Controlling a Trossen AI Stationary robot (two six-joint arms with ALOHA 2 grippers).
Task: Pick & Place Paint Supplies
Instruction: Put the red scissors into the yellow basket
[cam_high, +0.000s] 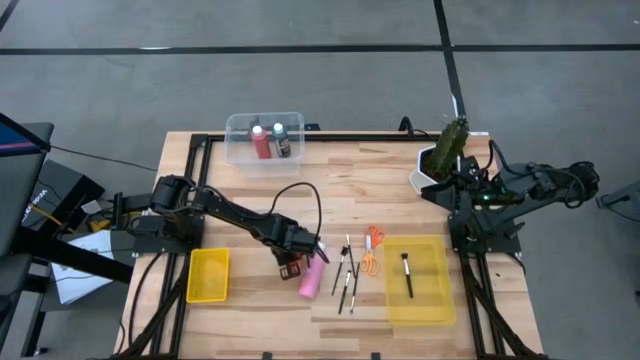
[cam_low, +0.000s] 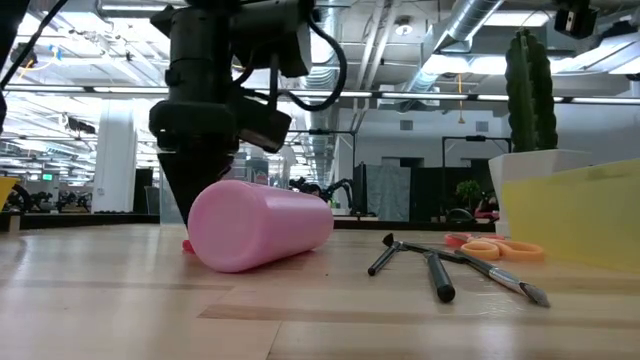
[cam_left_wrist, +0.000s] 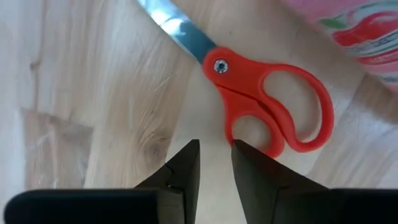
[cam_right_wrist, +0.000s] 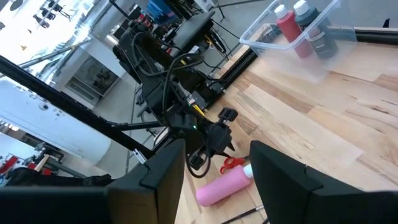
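Note:
Red-handled scissors lie flat on the wood, close beside the lying pink bottle. My left gripper points down right by the scissors' handle, fingers a narrow gap apart with nothing between them. Several thin brushes and orange scissors lie to the right of the pink bottle. One brush lies in the yellow tray. A red bottle and a dark bottle stand in the clear bin. My right gripper hangs open, high at the right. My left gripper comes from above, pointing down, with its fingertips at the edge of the red scissors' handle loop. Whether they touch the handle I cannot tell. The scissors lie flat on the table.
A small yellow bin sits near the left arm's base. A green plant in a white pot stands at the far right by the right arm. Bare wood lies in the table's middle, between the clear bin and the brushes.

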